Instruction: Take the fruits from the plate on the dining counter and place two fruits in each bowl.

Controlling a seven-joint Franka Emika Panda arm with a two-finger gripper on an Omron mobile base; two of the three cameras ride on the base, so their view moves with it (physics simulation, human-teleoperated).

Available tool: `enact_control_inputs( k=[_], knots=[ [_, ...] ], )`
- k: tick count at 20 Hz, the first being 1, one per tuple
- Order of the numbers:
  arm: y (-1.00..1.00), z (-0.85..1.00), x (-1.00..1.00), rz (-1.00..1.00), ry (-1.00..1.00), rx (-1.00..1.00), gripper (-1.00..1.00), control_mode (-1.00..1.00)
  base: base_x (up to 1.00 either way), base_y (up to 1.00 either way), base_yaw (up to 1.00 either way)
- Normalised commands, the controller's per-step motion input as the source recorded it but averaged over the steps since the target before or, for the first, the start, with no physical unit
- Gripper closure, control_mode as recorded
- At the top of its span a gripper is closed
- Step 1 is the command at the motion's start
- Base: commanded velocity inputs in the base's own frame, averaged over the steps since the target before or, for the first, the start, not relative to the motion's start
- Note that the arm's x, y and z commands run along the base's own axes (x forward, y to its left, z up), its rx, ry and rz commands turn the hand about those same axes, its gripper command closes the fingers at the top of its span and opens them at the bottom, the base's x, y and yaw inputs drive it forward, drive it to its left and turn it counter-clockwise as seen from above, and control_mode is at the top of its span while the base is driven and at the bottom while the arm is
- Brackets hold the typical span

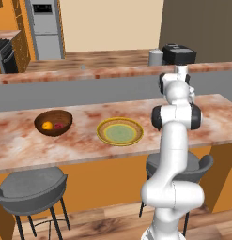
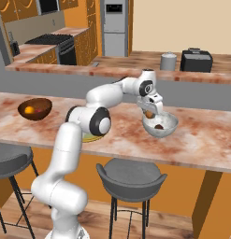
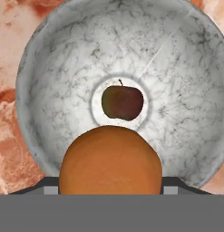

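While the jaws (image 2: 149, 113) pinched the orange fruit (image 3: 110, 159) at the bottom centre of the hand view, the dark brown fruit (image 3: 123, 102) lay in the middle of the grey stone bowl (image 3: 54, 81) directly beneath. At centre right of the right base view that bowl (image 2: 169, 125) stood on the dining counter (image 2: 201, 135). At left of the left base view, the wooden bowl (image 1: 42, 127) held a yellow-orange fruit (image 1: 47, 125) and a pinkish-red fruit (image 1: 59, 125), with the plate (image 1: 104, 128) at centre.

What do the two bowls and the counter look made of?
Grey bowl: looks like polished stone or marble, pale with dark veining.
Brown bowl: probably wood, dark matte brown.
Dining counter: marbled stone, pinkish-brown mottling, smooth; could equally be laminate.
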Motion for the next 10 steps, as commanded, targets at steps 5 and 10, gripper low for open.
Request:
enact_control_inputs(
  k=[5, 10],
  knots=[
    [0.0, -0.23, 0.01, 0.0, -0.02, 0.0, 1.0, -1.0, 0.0, 0.0, 0.0],
    [0.0, -0.19, 0.0, 0.0, 0.0, 0.0, 1.0, -1.0, 0.0, 0.0, 0.0]
  ],
)
